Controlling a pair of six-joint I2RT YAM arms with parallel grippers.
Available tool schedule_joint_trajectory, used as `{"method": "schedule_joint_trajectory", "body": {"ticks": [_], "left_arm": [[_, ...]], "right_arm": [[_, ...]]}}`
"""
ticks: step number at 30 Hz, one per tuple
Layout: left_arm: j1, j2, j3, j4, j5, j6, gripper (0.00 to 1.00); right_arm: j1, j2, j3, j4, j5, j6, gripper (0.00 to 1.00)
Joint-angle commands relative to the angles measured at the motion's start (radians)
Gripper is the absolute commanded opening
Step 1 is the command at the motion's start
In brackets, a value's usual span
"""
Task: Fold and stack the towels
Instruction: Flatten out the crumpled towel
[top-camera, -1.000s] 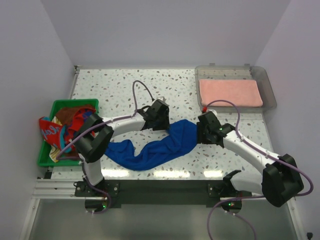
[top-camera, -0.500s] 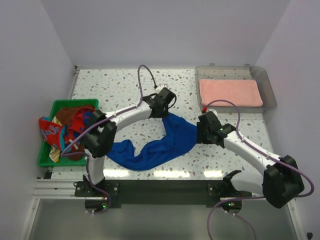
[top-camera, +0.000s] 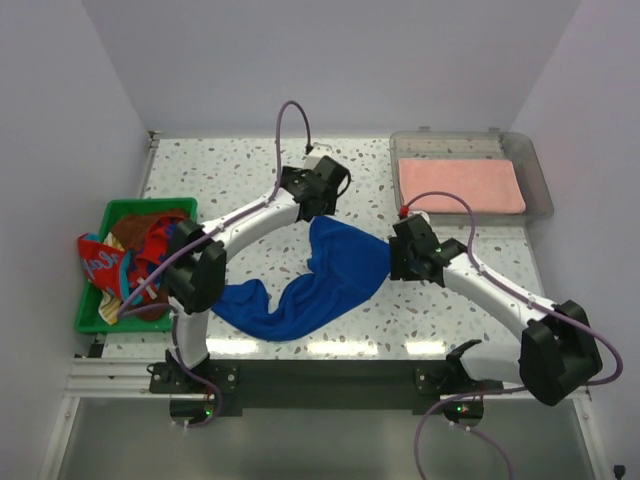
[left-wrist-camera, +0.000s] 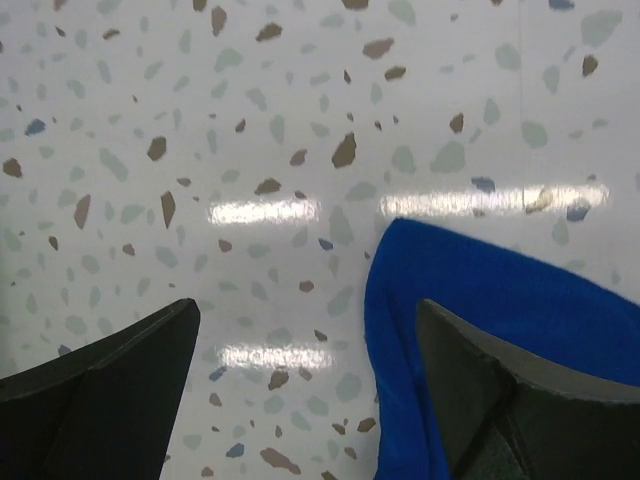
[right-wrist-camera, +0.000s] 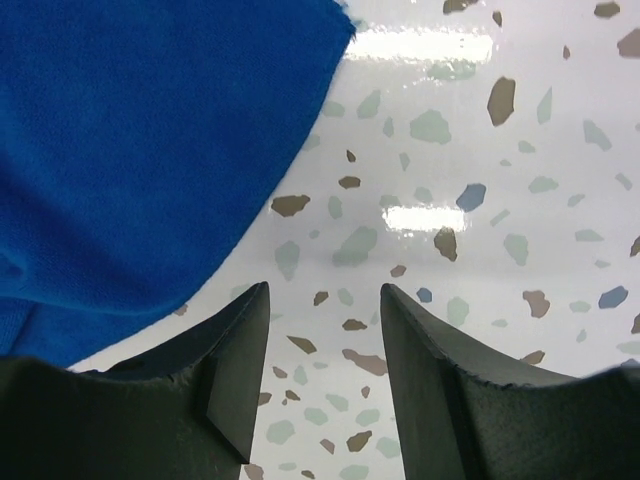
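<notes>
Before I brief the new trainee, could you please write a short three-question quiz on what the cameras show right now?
1. True or false: the salmon pink towel lies folded flat in the clear tray.
2. Where is the royal blue towel? A) in the clear tray; B) crumpled on the table between the two arms; C) folded on top of the pink towel.
3. Fill in: the left gripper and the right gripper both have their fingers ____, clamping nothing.
Key: 1 true; 2 B; 3 open.
</notes>
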Motion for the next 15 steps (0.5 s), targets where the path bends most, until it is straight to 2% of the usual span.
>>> {"method": "schedule_joint_trajectory", "body": {"ticks": [1, 6, 15], "left_arm": [[-0.001, -0.102, -0.101, 0.038, 0.141, -0.017, 0.94], [-0.002, -0.185, -0.330, 0.118, 0.314, -0.127, 0.86], [-0.001, -0.226, -0.516, 0.248, 0.519, -0.236, 0.83]], "right_arm": [[-0.006, 0.048, 0.086, 0.032, 0.007, -0.049, 0.51], [-0.021, 0.177, 0.155, 0.053, -0.017, -0.083, 0.45], [-0.060, 0.346, 0.244, 0.102, -0.063, -0.086, 0.41]]}}
